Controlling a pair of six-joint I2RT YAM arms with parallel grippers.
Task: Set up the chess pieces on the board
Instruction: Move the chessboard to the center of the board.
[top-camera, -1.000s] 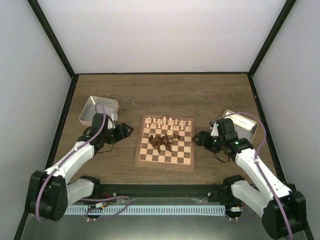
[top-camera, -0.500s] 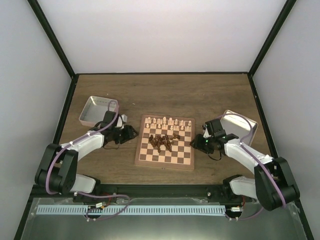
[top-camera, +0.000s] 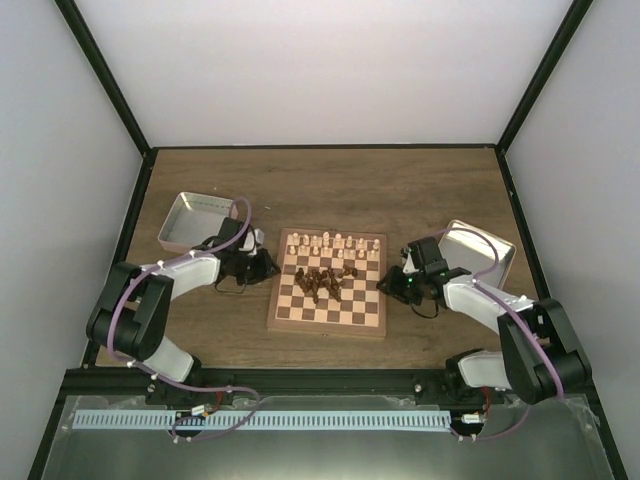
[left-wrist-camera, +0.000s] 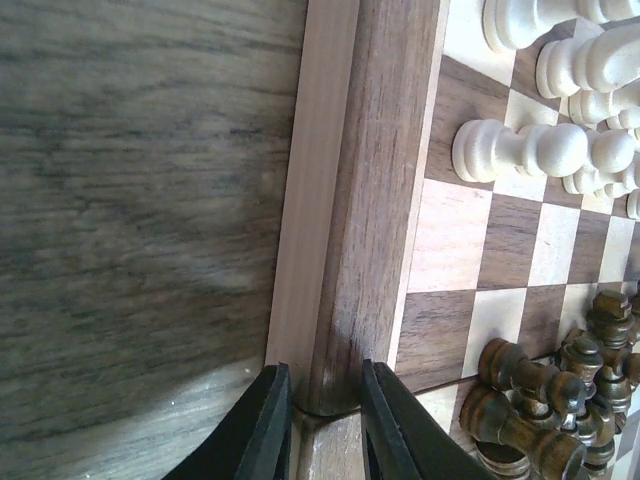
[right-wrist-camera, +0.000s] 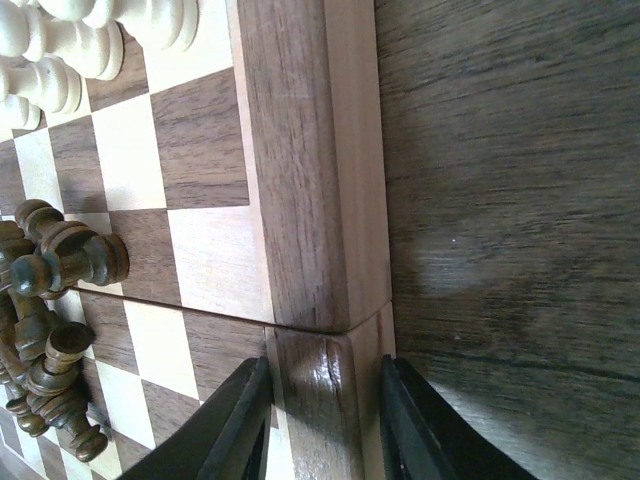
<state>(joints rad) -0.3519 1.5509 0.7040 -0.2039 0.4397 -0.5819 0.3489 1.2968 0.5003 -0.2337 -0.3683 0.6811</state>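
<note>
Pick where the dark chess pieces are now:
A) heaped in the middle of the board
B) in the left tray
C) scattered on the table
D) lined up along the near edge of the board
A: the dark pieces lie in a jumbled heap in the middle of the board, while the pale pieces stand along its far edge.
</note>
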